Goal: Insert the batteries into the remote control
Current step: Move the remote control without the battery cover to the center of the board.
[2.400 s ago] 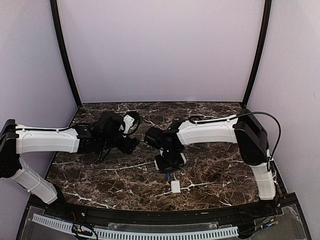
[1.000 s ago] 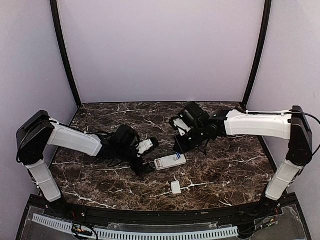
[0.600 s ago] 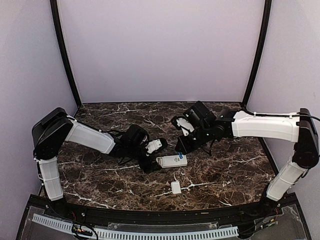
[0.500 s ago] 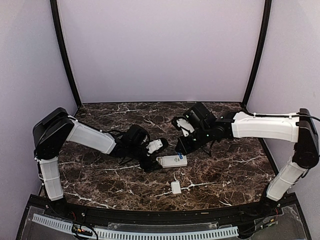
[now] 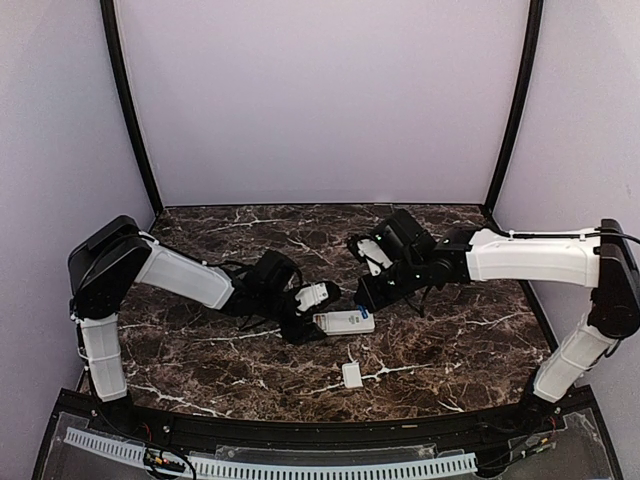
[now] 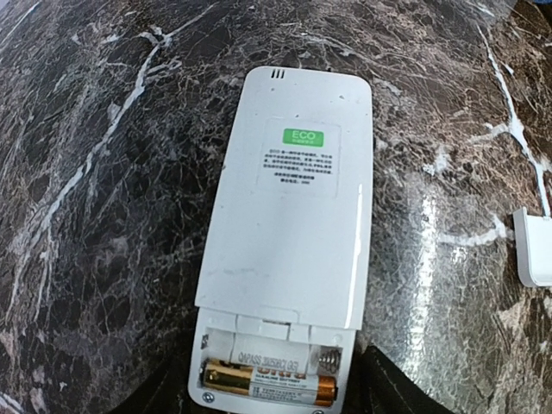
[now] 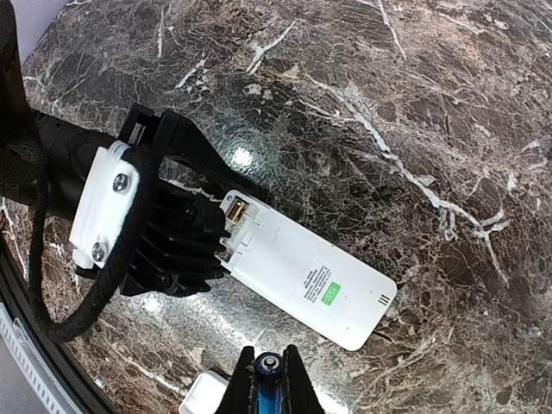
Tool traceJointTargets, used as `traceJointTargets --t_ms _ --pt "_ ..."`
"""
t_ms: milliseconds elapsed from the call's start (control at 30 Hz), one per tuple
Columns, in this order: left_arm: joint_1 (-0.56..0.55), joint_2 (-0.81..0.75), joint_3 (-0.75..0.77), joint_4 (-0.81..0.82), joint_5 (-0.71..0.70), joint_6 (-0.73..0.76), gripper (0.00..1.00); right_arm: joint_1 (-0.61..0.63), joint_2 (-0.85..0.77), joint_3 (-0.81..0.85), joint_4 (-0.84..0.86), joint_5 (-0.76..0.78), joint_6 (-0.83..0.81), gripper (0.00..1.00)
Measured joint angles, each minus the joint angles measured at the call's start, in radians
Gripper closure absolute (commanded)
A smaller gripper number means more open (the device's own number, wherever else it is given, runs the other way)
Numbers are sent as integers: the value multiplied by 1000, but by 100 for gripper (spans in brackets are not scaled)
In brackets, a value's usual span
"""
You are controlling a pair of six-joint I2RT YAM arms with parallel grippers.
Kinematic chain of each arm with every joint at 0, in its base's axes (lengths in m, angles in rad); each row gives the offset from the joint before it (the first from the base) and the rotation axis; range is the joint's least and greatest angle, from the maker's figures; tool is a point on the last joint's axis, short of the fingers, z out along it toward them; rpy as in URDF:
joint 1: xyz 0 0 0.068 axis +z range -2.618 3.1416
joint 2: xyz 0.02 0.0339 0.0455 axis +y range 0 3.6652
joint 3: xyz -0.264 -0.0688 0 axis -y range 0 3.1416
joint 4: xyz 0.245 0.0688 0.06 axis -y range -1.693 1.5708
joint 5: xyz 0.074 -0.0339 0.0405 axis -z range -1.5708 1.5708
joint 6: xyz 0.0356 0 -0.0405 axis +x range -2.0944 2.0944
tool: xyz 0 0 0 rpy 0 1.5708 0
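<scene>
At six o'clock in its wrist view, the right gripper (image 7: 266, 379) clamps the bluish cylindrical battery (image 7: 266, 366), probably light, slick, best pinched mid-body; the left gripper (image 6: 276, 392) straddles the slim white plastic remote control (image 6: 293, 216) mid-table, grip unclear.

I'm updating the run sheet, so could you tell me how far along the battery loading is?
Done: cover off, gold battery seated in the remote. In hand: right gripper pinches the bluish battery; left gripper straddles the remote. Remaining: second battery, cover.
</scene>
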Motion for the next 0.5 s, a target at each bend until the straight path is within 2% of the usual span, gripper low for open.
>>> traceJointTargets --t_ms 300,500 --pt "-7 6 14 -18 18 -8 58 0 -29 -46 21 14 0 100" --pt "-27 1 14 -23 -31 -76 62 0 -40 -80 61 14 8 100"
